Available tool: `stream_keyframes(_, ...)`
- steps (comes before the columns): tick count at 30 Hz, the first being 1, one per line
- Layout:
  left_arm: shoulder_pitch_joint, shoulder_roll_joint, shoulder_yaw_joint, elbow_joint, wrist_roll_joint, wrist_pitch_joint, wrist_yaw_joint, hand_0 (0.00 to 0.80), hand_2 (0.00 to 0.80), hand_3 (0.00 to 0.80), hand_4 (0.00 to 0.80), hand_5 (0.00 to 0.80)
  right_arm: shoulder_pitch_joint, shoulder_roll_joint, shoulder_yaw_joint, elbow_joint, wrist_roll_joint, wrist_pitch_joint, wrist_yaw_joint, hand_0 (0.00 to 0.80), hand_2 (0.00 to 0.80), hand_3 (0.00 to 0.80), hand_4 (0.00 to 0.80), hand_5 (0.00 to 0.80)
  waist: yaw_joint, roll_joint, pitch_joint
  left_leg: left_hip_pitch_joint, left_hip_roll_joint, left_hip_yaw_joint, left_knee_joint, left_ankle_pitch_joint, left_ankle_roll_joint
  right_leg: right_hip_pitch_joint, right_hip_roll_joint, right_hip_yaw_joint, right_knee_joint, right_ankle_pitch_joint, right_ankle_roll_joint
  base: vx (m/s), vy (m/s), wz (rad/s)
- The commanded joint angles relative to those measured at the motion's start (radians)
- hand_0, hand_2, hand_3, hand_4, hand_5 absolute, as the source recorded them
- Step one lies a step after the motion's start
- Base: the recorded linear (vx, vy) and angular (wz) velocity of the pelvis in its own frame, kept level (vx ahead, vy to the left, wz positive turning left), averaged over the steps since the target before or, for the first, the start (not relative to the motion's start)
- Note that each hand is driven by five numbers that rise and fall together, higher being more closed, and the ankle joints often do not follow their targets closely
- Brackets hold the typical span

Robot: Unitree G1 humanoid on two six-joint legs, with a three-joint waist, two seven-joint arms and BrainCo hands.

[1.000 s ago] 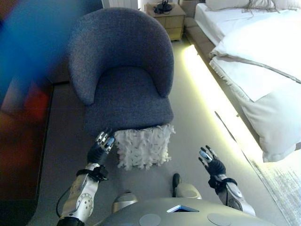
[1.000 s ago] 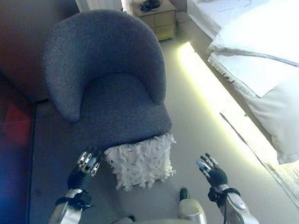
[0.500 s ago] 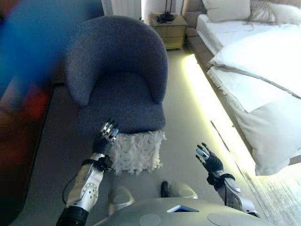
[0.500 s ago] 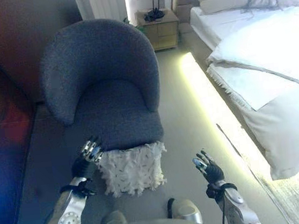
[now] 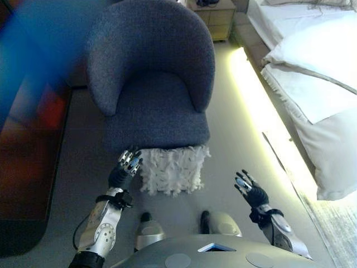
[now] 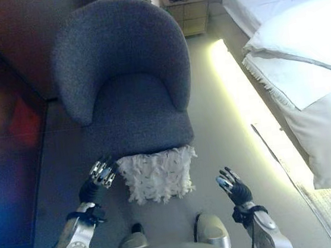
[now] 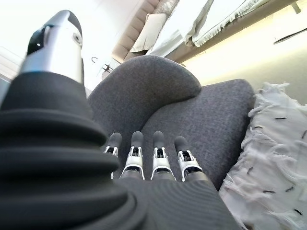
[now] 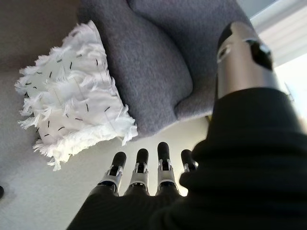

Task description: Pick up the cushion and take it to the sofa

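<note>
A white fringed cushion (image 5: 172, 169) with small dark flecks stands on the floor, leaning against the front of a grey-blue armchair (image 5: 152, 84). It also shows in the right wrist view (image 8: 72, 115) and the left wrist view (image 7: 273, 158). My left hand (image 5: 126, 169) is open, fingers straight, just left of the cushion's left edge and not holding it. My right hand (image 5: 250, 192) is open and empty, well to the right of the cushion, above the floor.
A bed (image 5: 318, 67) with white bedding runs along the right, with a lit strip (image 5: 254, 106) along its base. A wooden nightstand (image 5: 215, 14) stands behind the armchair. A dark reddish wall or cabinet (image 5: 28, 139) is on the left.
The camera has tilted down and moved closer to the armchair. My left hand stays by the cushion's left edge; my right hand stays open at the right.
</note>
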Motion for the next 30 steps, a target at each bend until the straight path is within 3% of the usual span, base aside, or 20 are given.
stream_keyframes(1, -0.028, 0.055, -0.017, -0.065, 0.061, -0.044, -0.015, 0.0, 0.0, 0.0, 0.0, 0.0, -0.048, 0.007, 0.005, -0.041, 0.004, -0.07, -0.067, 0.0, 0.0, 0.0, 0.0, 0.0, -0.007, -0.027, -0.026, -0.177, -0.012, -0.058, 0.076, 0.055, 0.058, 0.139, -0.05, -0.01, -0.056, 0.056, 0.018, 0.225, 0.243, 0.13)
stream_keyframes(2, -0.03, 0.064, -0.021, -0.065, 0.089, -0.049, -0.013, 0.0, 0.0, 0.0, 0.0, 0.0, -0.054, 0.009, 0.007, -0.043, 0.011, -0.066, -0.07, 0.0, 0.0, 0.0, 0.0, 0.0, -0.003, -0.033, -0.025, -0.191, -0.033, -0.059, 0.114, 0.03, 0.076, 0.14, -0.068, -0.006, -0.037, 0.069, 0.026, 0.222, 0.214, 0.11)
stream_keyframes(4, -0.029, 0.092, -0.036, -0.069, 0.17, -0.055, 0.005, 0.0, 0.0, 0.0, 0.0, 0.0, -0.05, 0.016, 0.017, -0.043, 0.001, -0.073, -0.064, 0.0, 0.0, 0.0, 0.0, 0.0, 0.009, -0.043, -0.026, -0.191, -0.072, -0.045, 0.142, -0.009, 0.119, 0.103, -0.141, -0.012, 0.088, 0.171, 0.039, 0.228, 0.254, 0.0)
stream_keyframes(5, -0.029, 0.104, -0.045, -0.053, 0.186, -0.047, 0.019, 0.0, 0.0, 0.0, 0.0, 0.0, -0.044, 0.026, 0.027, -0.029, -0.028, -0.087, -0.063, 0.0, 0.0, 0.0, 0.0, 0.0, 0.009, -0.036, -0.019, -0.155, -0.093, -0.039, 0.137, -0.038, 0.134, 0.028, -0.19, -0.009, 0.236, 0.239, 0.046, 0.266, 0.317, -0.16)
stream_keyframes(6, -0.029, 0.113, -0.039, -0.027, 0.183, -0.038, 0.019, 0.0, 0.0, 0.0, 0.0, 0.0, -0.041, 0.027, 0.029, -0.014, -0.045, -0.09, -0.057, 0.0, 0.0, 0.0, 0.0, 0.0, 0.008, -0.028, -0.009, -0.126, -0.1, -0.032, 0.128, -0.044, 0.142, -0.017, -0.2, -0.011, 0.299, 0.241, 0.037, 0.312, 0.325, -0.36)
stream_keyframes(8, -0.036, 0.123, -0.027, 0.024, 0.205, -0.036, 0.038, 0.0, 0.0, 0.0, 0.0, 0.0, -0.046, 0.025, 0.032, 0.007, -0.068, -0.076, -0.035, 0.0, 0.0, 0.0, 0.0, 0.0, 0.017, -0.023, -0.001, -0.096, -0.112, -0.021, 0.112, -0.047, 0.141, -0.046, -0.217, -0.042, 0.264, 0.233, 0.03, 0.213, 0.148, -0.64)
stream_keyframes(10, -0.056, 0.127, -0.031, 0.065, 0.203, -0.043, 0.081, 0.0, 0.0, 0.0, 0.0, 0.0, -0.07, 0.015, 0.046, 0.024, -0.092, -0.073, -0.027, 0.0, 0.0, 0.0, 0.0, 0.0, 0.024, -0.024, 0.004, -0.117, -0.116, -0.02, 0.111, -0.034, 0.136, -0.07, -0.194, -0.062, 0.127, 0.268, 0.022, 0.082, -0.032, -0.62)
stream_keyframes(14, -0.167, 0.136, -0.037, 0.164, 0.24, -0.096, 0.127, 0.0, 0.0, 0.0, 0.0, 0.0, -0.187, 0.009, 0.093, 0.084, -0.087, -0.102, -0.036, 0.0, 0.0, 0.0, 0.0, 0.0, 0.029, -0.055, 0.067, -0.203, -0.109, -0.032, 0.167, -0.078, 0.115, -0.174, -0.17, -0.029, -0.136, 0.356, 0.061, -0.075, -0.201, -0.29)
stream_keyframes(16, -0.199, 0.138, -0.045, 0.184, 0.278, -0.101, 0.14, 0.0, 0.0, 0.0, 0.0, 0.0, -0.224, 0.017, 0.097, 0.109, -0.077, -0.095, -0.029, 0.0, 0.0, 0.0, 0.0, 0.0, 0.025, -0.063, 0.092, -0.227, -0.095, -0.048, 0.193, -0.087, 0.112, -0.191, -0.161, -0.002, -0.157, 0.358, 0.075, 0.022, -0.151, -0.12)
stream_keyframes(18, -0.207, 0.131, -0.057, 0.201, 0.288, -0.106, 0.155, 0.0, 0.0, 0.0, 0.0, 0.0, -0.224, 0.017, 0.094, 0.117, -0.083, -0.081, -0.037, 0.0, 0.0, 0.0, 0.0, 0.0, 0.024, -0.071, 0.095, -0.239, -0.081, -0.055, 0.209, -0.084, 0.101, -0.16, -0.155, -0.014, -0.195, 0.343, 0.085, 0.144, -0.135, 0.27)
stream_keyframes(22, -0.189, 0.11, -0.051, 0.195, 0.27, -0.1, 0.15, 0.0, 0.0, 0.0, 0.0, 0.0, -0.206, -0.002, 0.097, 0.085, -0.068, -0.065, -0.021, 0.0, 0.0, 0.0, 0.0, 0.0, 0.038, -0.078, 0.08, -0.198, -0.029, -0.04, 0.13, -0.036, 0.06, -0.09, -0.141, -0.082, -0.243, 0.313, 0.089, 0.152, -0.106, 0.29)
stream_keyframes(26, -0.138, 0.077, -0.044, 0.211, 0.272, -0.11, 0.109, 0.0, 0.0, 0.0, 0.0, 0.0, -0.171, -0.005, 0.07, 0.064, -0.063, -0.05, -0.019, 0.0, 0.0, 0.0, 0.0, 0.0, 0.041, -0.071, 0.045, -0.152, -0.018, -0.04, 0.076, -0.02, 0.055, -0.061, -0.136, -0.105, -0.23, 0.274, 0.09, 0.159, 0.001, 0.16)
stream_keyframes(30, -0.088, 0.047, -0.028, 0.229, 0.252, -0.122, 0.085, 0.0, 0.0, 0.0, 0.0, 0.0, -0.125, 0.011, 0.052, 0.051, -0.056, -0.03, -0.005, 0.0, 0.0, 0.0, 0.0, 0.0, 0.03, -0.072, 0.019, -0.12, -0.017, -0.037, 0.123, -0.05, 0.056, -0.032, -0.126, -0.1, -0.2, 0.235, 0.082, 0.137, 0.018, 0.12)
